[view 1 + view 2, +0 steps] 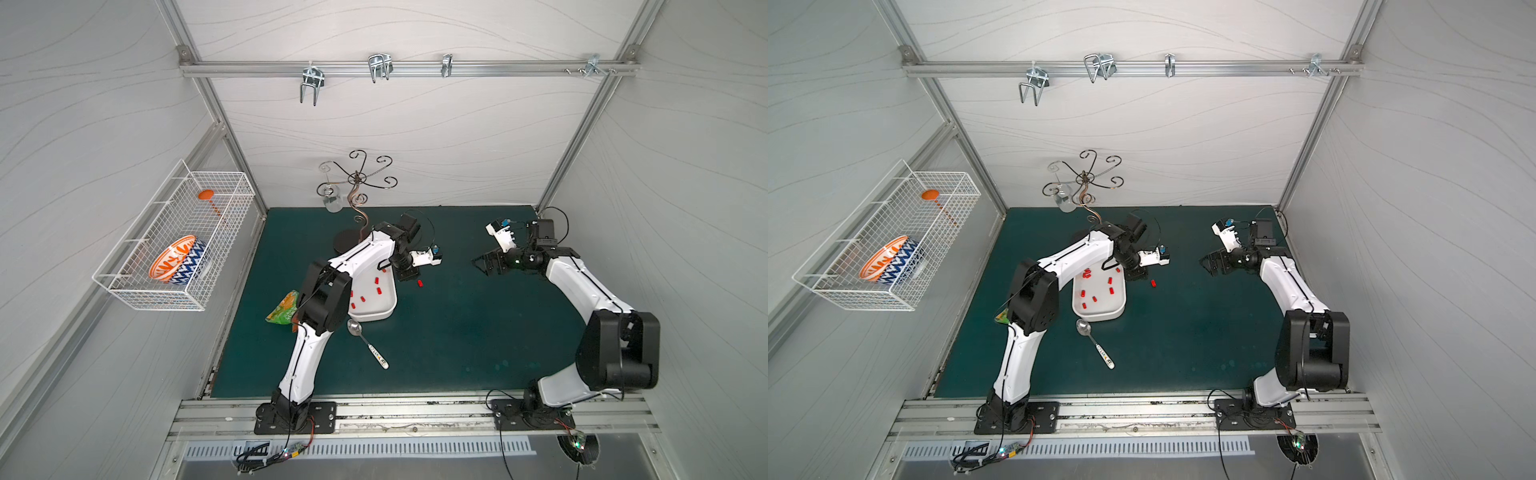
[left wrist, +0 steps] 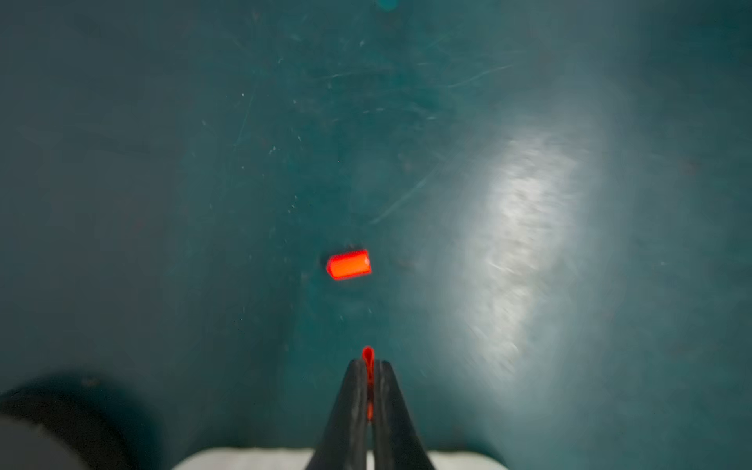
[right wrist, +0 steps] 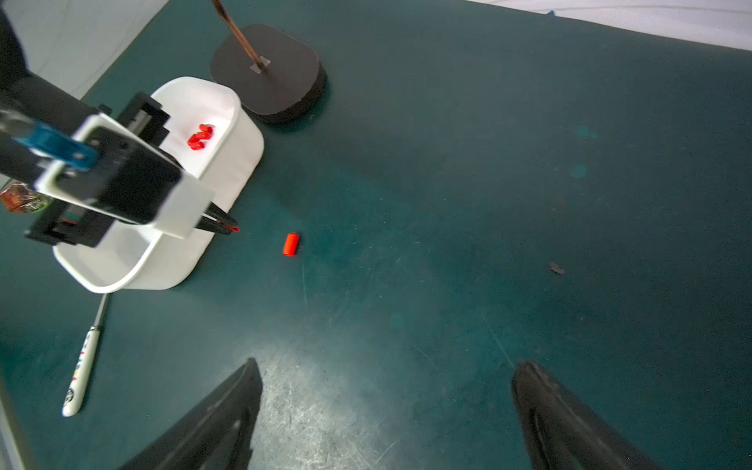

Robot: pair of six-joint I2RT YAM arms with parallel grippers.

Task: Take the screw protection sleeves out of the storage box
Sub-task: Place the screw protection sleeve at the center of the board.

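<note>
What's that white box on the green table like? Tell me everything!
The storage box is a white, shallow, rectangular tray with rounded corners and smooth plain walls; it looks like plastic. It has no lid and sits flat on the green mat. Several little red sleeves lie scattered inside. The left arm reaches over its far end, hiding part of it.

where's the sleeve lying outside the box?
The loose sleeve lies on the mat in both top views, just right of the box, near the left gripper, not touching either.
</note>
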